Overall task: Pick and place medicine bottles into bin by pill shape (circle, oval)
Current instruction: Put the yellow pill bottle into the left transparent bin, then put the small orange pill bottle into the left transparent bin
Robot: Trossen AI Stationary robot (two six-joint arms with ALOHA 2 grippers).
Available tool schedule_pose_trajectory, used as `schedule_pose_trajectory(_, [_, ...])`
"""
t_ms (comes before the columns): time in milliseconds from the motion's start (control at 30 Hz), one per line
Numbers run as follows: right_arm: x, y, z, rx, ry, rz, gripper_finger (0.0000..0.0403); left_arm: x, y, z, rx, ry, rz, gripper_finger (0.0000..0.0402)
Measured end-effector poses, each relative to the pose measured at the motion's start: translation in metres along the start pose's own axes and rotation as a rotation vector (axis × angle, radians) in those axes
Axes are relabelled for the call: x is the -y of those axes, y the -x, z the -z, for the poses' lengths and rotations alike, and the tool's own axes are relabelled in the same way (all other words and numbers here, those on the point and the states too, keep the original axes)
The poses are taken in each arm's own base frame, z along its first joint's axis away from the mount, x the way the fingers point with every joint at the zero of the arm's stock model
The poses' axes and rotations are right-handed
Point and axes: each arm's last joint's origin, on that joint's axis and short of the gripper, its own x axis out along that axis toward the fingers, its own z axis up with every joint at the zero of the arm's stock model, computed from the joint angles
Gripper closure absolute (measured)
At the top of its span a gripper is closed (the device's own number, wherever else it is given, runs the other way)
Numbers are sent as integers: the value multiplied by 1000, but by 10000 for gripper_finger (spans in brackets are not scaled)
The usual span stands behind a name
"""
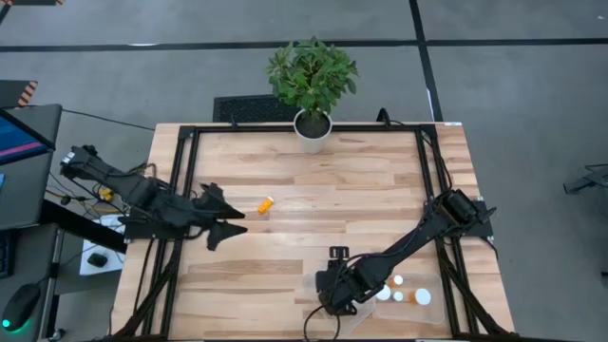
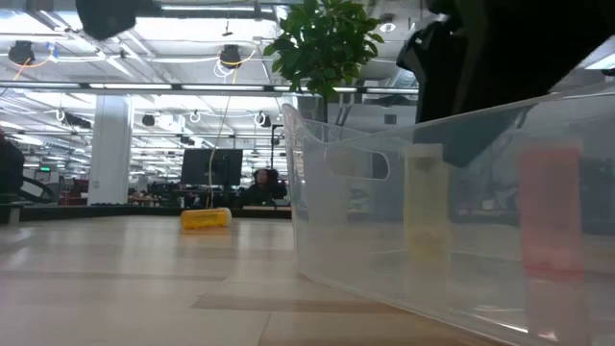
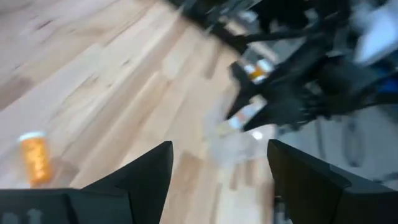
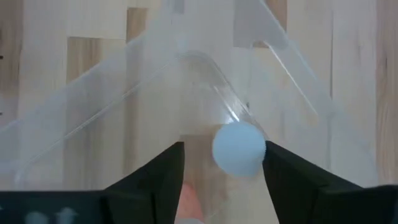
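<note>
Nearest the front edge of the desk (image 1: pixel 285 285) sits the clear bin (image 2: pixel 452 221), off toward the right corner. The right end effector (image 4: pixel 224 163) hangs directly over it, fingers apart, with a white-capped bottle (image 4: pixel 239 148) between them. Whether the pads are touching that bottle or have let it go I can't tell from here. Beside the arm, a few more medicine bottles (image 1: pixel 408 290) already stand inside the bin, white caps up, one with an orange body. Through the bin wall, at desk height, a yellowish bottle (image 2: pixel 424 197) and a pinkish one (image 2: pixel 551 207) show upright. So I'd judge most of the sorting is done, at least for what I can see.

Farther back, roughly mid-desk, one amber bottle (image 1: pixel 266 203) lies on its side on bare wood. It looks like the only bottle left outside the bin. The left end effector (image 1: pixel 228 224) is to the left of it, raised well above the desk, fingers spread wide and holding nothing. The bottle shows off to one side of its wrist camera, not between the fingers.

There's plenty of open wood around that lone bottle, so a grasp has room on all sides. The path from it to the bin crosses clear boards, though the right arm now occupies the space above the bin. The bin's thin walls are the edge to mind. At the far edge stands a potted plant (image 1: pixel 312 85), well apart from everything.
</note>
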Motion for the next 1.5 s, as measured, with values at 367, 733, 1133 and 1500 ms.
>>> schedule_pose_trajectory(367, [4, 37, -15, 26, 41, -31, 186, -25, -57, 15, -121, -30, -409, 148])
schedule_pose_trajectory(733, [28, 98, -12, 83, -46, -57, 190, -79, -124, 16, -380, -93, -650, 147])
schedule_pose_trajectory(1133, [32, 121, -9, 129, -78, -83, 194, -114, -166, 21, -472, -96, -684, 161])
schedule_pose_trajectory(1500, [29, 122, -7, 125, -65, -85, 194, -132, -165, 46, -539, -26, -685, 174])
